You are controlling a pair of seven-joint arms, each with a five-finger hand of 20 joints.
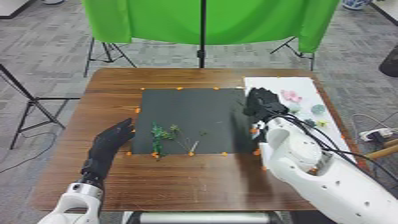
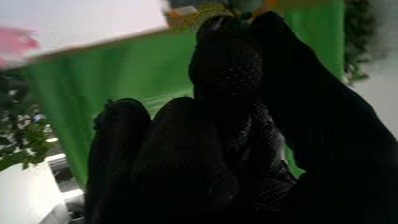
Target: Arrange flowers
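Note:
Over the right edge of the dark mat (image 1: 197, 117), beside the white sheet (image 1: 277, 82), is my right hand (image 1: 263, 105). In the right wrist view the index finger and thumb of this hand (image 2: 224, 65) pinch a small green sprig (image 2: 245, 6), largely hidden by the glove. My left hand (image 1: 112, 138) is left of the mat with straight fingers and holds nothing. Green leafy stems (image 1: 157, 137) and a thin sprig (image 1: 174, 128) lie on the mat's lower left. On the sheet are a pink flower (image 1: 290, 96), a pale green one (image 1: 318, 109) and a yellow one (image 1: 322, 123).
Small orange pieces (image 1: 179, 88) line the mat's edges on the brown table (image 1: 195, 177). Behind the table stands a green backdrop (image 1: 160, 20) on a stand. My right forearm crosses the lower part of the white sheet.

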